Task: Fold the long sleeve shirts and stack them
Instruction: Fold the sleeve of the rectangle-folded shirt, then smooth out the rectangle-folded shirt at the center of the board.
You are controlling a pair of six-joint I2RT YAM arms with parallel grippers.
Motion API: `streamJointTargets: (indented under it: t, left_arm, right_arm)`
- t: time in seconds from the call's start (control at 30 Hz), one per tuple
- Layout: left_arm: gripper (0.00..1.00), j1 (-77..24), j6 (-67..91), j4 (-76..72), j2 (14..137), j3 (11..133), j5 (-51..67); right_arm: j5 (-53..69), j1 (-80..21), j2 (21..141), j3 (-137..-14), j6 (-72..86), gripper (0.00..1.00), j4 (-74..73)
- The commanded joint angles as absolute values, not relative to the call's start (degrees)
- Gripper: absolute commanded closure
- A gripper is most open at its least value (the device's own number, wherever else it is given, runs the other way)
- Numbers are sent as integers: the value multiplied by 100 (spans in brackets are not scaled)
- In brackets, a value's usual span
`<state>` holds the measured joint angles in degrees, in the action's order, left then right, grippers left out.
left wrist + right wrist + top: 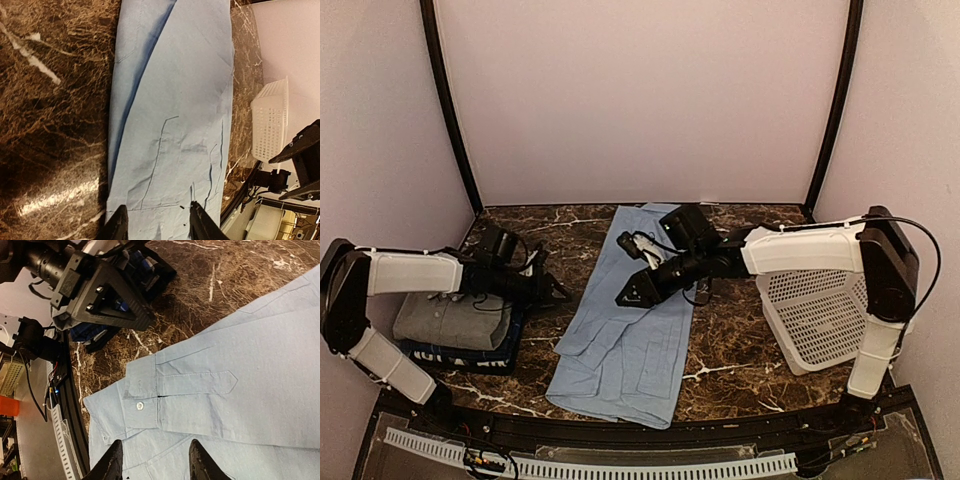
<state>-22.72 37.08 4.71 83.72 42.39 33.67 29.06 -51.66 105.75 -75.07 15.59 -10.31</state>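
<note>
Dark fingertips of the right gripper (pixel 155 460) edge the bottom of the right wrist view. They stand partly apart with nothing between them, just above a sleeve cuff (pixel 142 402) that carries one white button (pixel 140 405). That cuff belongs to the light blue shirt (pixel 630 340), which lies flat and lengthwise down the middle of the dark marble table (pixel 730 350). Its upper end points toward the back wall, its lower edge lies near the front, and a sleeve is laid along the body. From above, the right gripper hangs over the middle of the shirt. The left gripper (pixel 159 225) hovers at the shirt's left side, with its fingers also parted to a moderate gap and gripping nothing. At the left side of the table, under the left arm (pixel 415 272), the folded grey shirt (pixel 450 320) rests on top of the dark navy shirt (pixel 470 357), well apart from the blue one. At the right side, the white lattice basket (pixel 815 320) sits below the right arm (pixel 800 250).
</note>
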Motion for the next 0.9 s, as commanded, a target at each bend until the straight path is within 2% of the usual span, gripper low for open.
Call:
streamJointTargets:
  t: [0.0, 0.37, 0.87]
  left_arm:
    - [59, -2534, 3236, 1420, 7973, 4088, 2709]
    - [60, -2992, 3254, 1844, 7994, 3742, 2029]
    - [66, -3340, 3346, 2045, 8308, 3911, 1936]
  right_arm:
    - [2221, -5186, 10190, -7062, 1859, 58, -748]
    - [1975, -4832, 9755, -6139, 2541, 58, 130]
    - [1976, -4746, 9564, -5691, 2683, 61, 492]
